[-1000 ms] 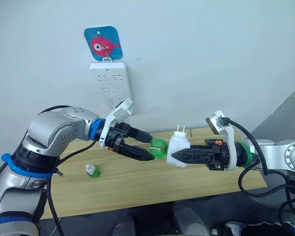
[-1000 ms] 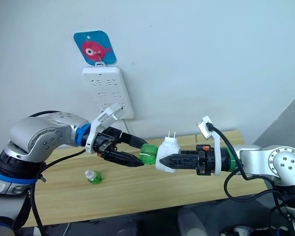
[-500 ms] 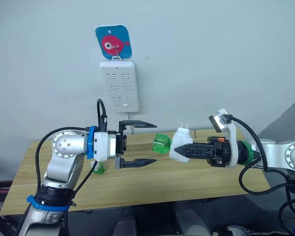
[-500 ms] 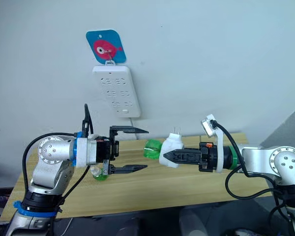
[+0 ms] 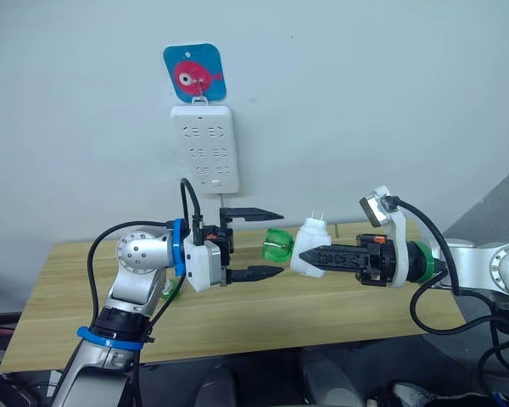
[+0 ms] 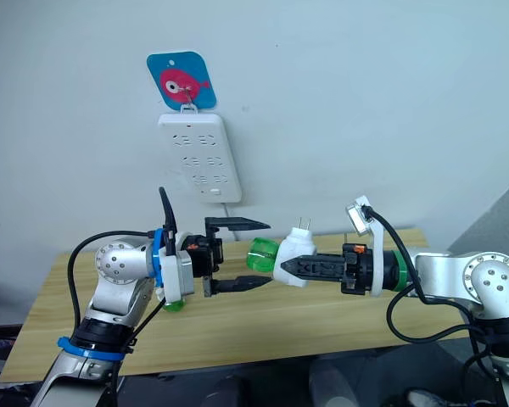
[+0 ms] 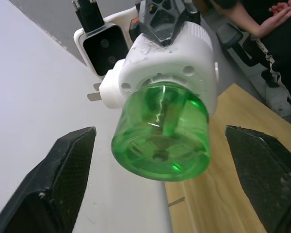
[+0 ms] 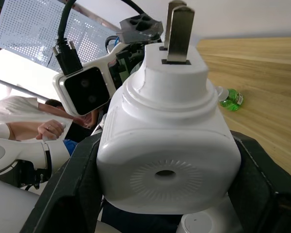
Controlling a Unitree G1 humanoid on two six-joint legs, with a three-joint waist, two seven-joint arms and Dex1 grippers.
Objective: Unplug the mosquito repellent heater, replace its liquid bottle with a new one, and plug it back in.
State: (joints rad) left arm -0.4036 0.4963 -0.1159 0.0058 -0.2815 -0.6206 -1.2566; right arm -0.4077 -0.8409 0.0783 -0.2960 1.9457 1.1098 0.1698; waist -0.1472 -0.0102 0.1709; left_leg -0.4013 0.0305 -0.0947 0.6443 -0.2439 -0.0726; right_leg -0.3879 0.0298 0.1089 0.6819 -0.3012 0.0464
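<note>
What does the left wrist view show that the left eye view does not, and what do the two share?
Left wrist view alone: the underside of the green bottle and a person's hand. Left eye view alone: the power strip under a fish picture on the wall, and the left gripper on its arm. Both: the mosquito repellent heater with the bottle attached, shut in the right gripper, between the left gripper's open fingers, above the table.

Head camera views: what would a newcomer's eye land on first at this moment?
Mid-air above the wooden table, the right gripper clamps the white mosquito repellent heater, prongs up, with a green bottle sticking out of it toward the left arm. The left gripper is spread wide on either side of that bottle without touching it. On the wall behind hangs a white power strip under a blue fish hook.
</note>
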